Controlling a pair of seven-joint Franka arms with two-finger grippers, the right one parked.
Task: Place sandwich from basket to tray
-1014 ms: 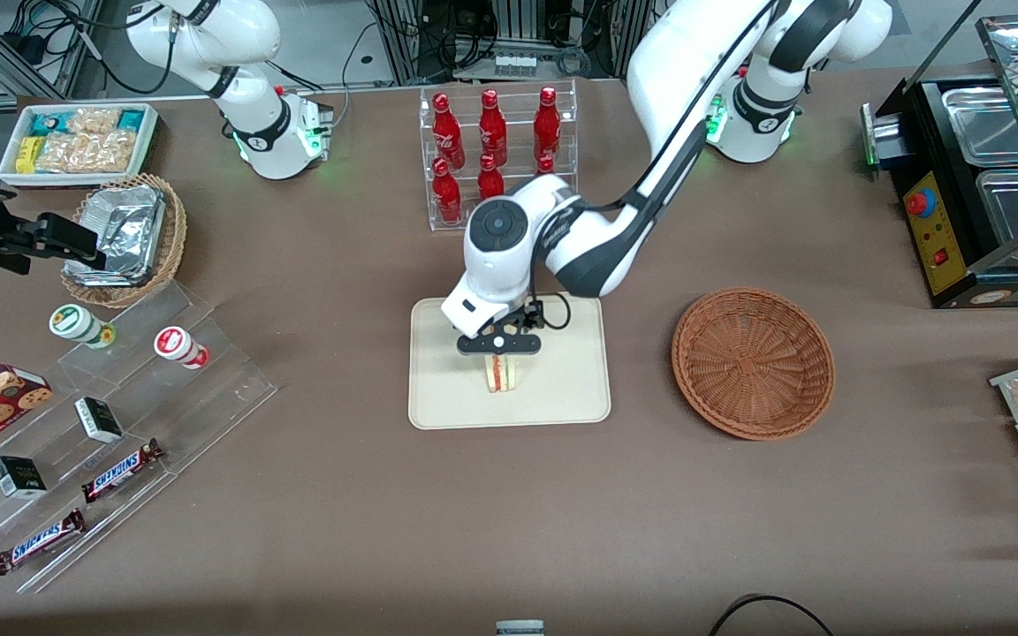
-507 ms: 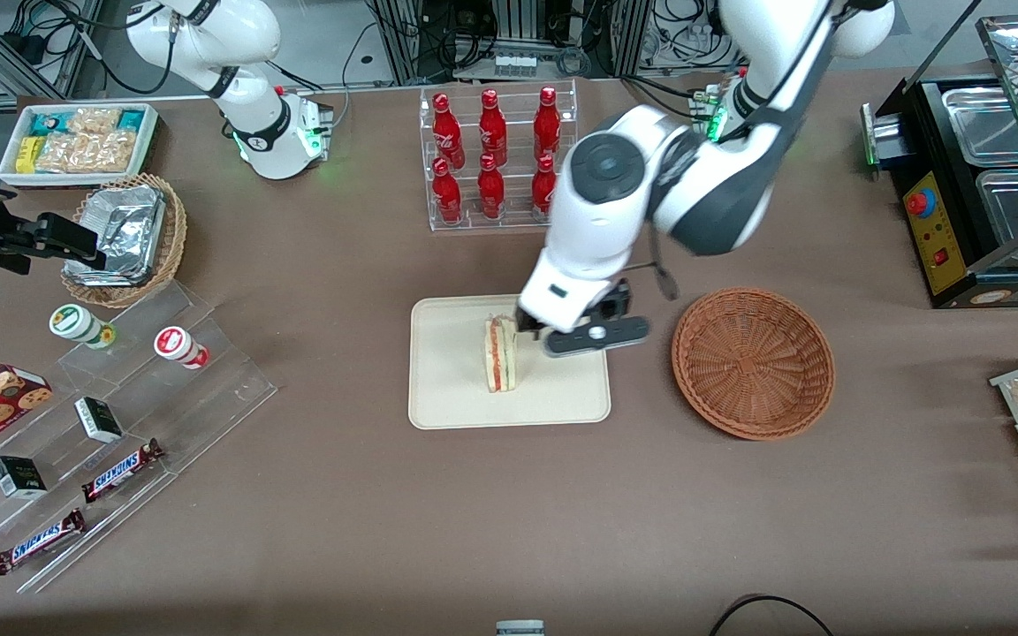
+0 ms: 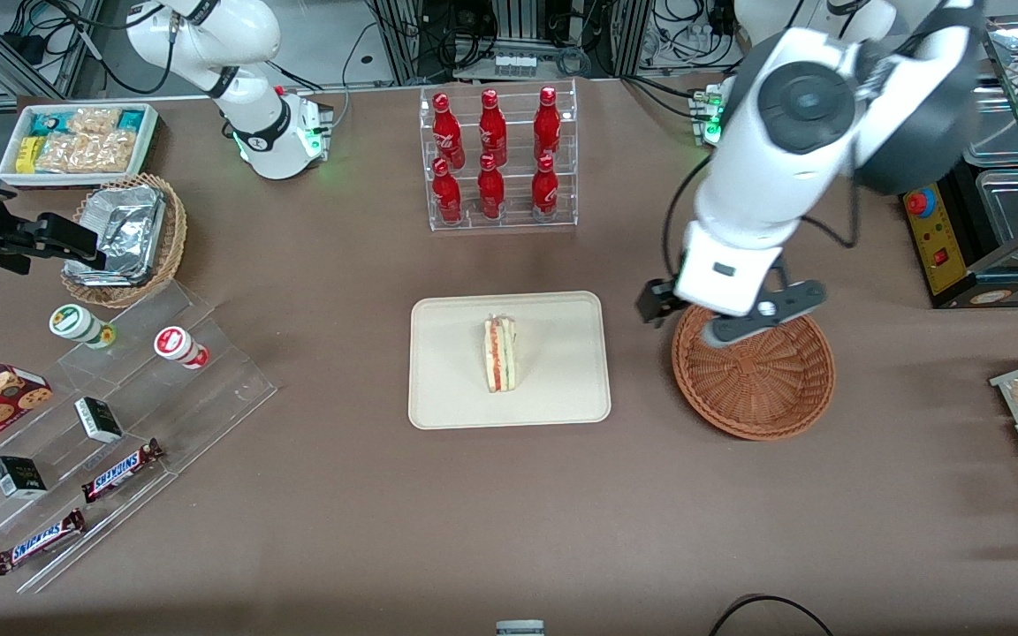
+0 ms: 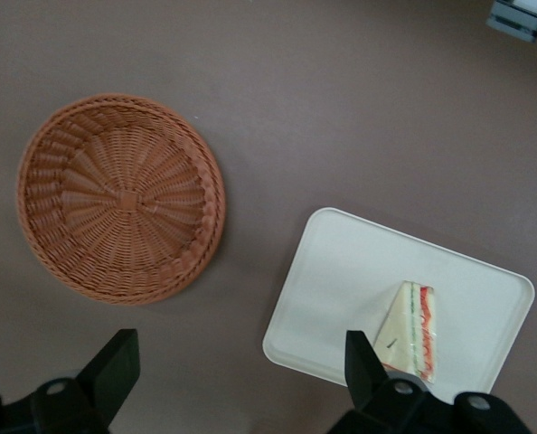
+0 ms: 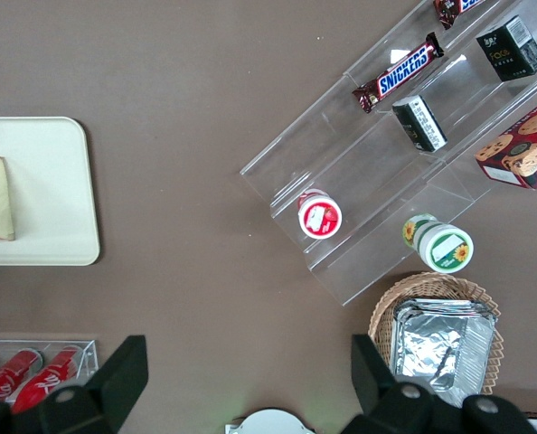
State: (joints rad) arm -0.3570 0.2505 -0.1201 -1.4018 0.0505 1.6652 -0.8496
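The sandwich (image 3: 499, 354), a clear-wrapped white-bread wedge with red and green layers, stands on edge in the middle of the cream tray (image 3: 553, 389). Nothing touches it. The reddish-brown wicker basket (image 3: 765, 389) sits empty beside the tray, toward the working arm's end. My gripper (image 3: 733, 316) hangs high above the basket's rim on the tray's side, open and holding nothing. The left wrist view looks down on the basket (image 4: 119, 199), the tray (image 4: 341, 280) and the sandwich (image 4: 413, 330), with bare tabletop between the gripper's (image 4: 237, 357) spread fingers.
A clear rack of red bottles (image 3: 496, 159) stands farther from the camera than the tray. Toward the parked arm's end are a stepped acrylic shelf of snacks (image 3: 120, 397), a tan foil-pack basket (image 3: 125, 238) and a white bin (image 3: 76, 141). A black appliance (image 3: 977, 194) stands at the working arm's end.
The gripper let go of the sandwich on the tray, rose, and swung toward the basket. The sandwich stays standing on the tray.
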